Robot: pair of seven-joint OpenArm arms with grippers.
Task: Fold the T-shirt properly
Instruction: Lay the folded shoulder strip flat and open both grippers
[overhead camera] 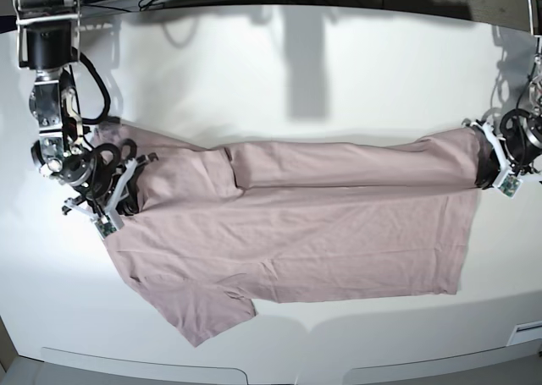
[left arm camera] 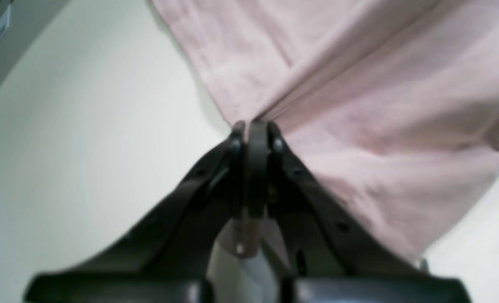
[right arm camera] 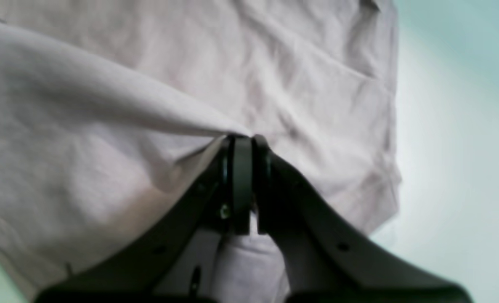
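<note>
1. Tabletop (overhead camera: 279, 72): a white, matte surface fills the base view. It also shows as a pale background in both wrist views (left arm camera: 85, 147) (right arm camera: 451, 147).

2. T-shirt (overhead camera: 296, 241): the dusty pink garment lies spread across the middle of the tabletop, with its long axis running side to side in the base view.
   - One sleeve lies flat at the lower left of that view.
   - The far long edge is folded over toward the centre and forms a narrower band on top of the body.
   - The cloth is lightly creased. In the right wrist view (right arm camera: 148, 105) a raised ridge of fabric runs to the pincer tips.
   - In the left wrist view (left arm camera: 359, 105) a crease line runs diagonally from the pincer tips toward the upper right.

3. Right pincer (overhead camera: 125, 190): it is located at the left end of the T-shirt in the base view. The right wrist view (right arm camera: 243, 141) shows the black jaws pressed together with a pinch of pink fabric clamped at the tips.

4. Left pincer (overhead camera: 493, 167): it is located at the right end of the T-shirt in the base view, at the folded band's corner. The left wrist view (left arm camera: 253, 126) shows the jaws closed tight on the fabric edge, and cloth is visible between the jaws lower down.
</note>
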